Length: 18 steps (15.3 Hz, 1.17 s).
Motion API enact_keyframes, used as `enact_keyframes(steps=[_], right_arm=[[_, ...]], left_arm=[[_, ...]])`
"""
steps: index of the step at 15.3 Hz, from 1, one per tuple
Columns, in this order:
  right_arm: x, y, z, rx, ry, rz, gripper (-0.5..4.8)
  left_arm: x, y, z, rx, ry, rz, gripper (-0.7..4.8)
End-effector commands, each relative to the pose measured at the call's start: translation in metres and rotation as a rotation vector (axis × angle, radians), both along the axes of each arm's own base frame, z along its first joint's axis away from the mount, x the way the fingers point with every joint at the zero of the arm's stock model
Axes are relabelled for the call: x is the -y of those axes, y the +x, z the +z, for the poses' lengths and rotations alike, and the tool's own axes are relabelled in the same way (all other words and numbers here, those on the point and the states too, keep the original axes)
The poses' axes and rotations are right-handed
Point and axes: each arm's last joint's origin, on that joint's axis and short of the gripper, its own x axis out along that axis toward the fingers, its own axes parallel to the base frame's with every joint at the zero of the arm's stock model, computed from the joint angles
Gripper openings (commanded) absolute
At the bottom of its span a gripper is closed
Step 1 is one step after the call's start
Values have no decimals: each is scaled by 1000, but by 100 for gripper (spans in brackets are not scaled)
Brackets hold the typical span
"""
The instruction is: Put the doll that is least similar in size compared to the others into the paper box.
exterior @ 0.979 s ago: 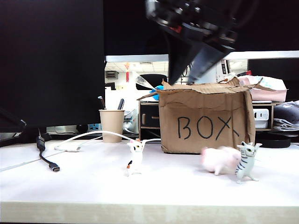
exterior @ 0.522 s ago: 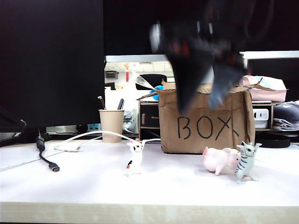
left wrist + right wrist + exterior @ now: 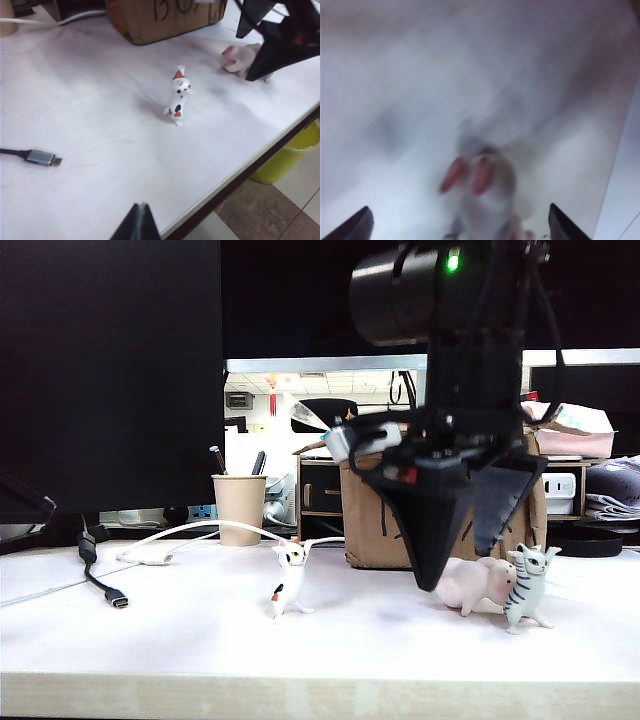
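The doll (image 3: 472, 585), a plump pink-white pig, lies on its side on the table in front of the paper box (image 3: 365, 535), touching the grey-striped tabby cat (image 3: 527, 587). My right gripper (image 3: 458, 570) hangs open just above the doll, one finger to each side, holding nothing. In the right wrist view the blurred doll (image 3: 480, 192) with pink ears lies between the wide-apart fingertips (image 3: 357, 224). The left wrist view shows the doll (image 3: 239, 56) under the right gripper (image 3: 280, 47). My left gripper (image 3: 140, 209) is shut and empty above the table's front edge.
A calico cat (image 3: 288, 580) stands left of the doll, also seen as the calico cat (image 3: 178, 98) in the left wrist view. A paper cup (image 3: 240, 508) and white cables (image 3: 190, 532) sit at the back left. A USB cable (image 3: 42, 158) lies near the table edge, a yellow bin (image 3: 292, 150) below.
My right gripper came down from above the paper box to just over the doll, and its jaws spread wider. The doll, blurred a second ago, now lies still.
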Motion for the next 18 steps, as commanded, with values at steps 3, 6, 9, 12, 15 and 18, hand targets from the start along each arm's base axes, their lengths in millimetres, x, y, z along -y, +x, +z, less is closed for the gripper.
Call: enact_keyframes(steps=[3, 6, 9, 12, 15, 18], right_arm=[[11, 13, -2, 16, 2, -48, 479], [11, 12, -3, -19, 30, -41, 474], [11, 11, -3, -36, 36, -38, 353], [12, 10, -4, -46, 35, -37, 353], [11, 10, -4, -60, 50, -32, 333], [11, 10, -5, -67, 57, -31, 251]], left_arm=[[0, 0, 2, 10, -13, -2, -5], [0, 0, 2, 10, -13, -2, -5], [0, 0, 2, 10, -13, -2, -5], [0, 0, 2, 9, -12, -2, -5], [0, 0, 2, 10, -13, -2, -5], [0, 0, 2, 10, -12, -2, -5]])
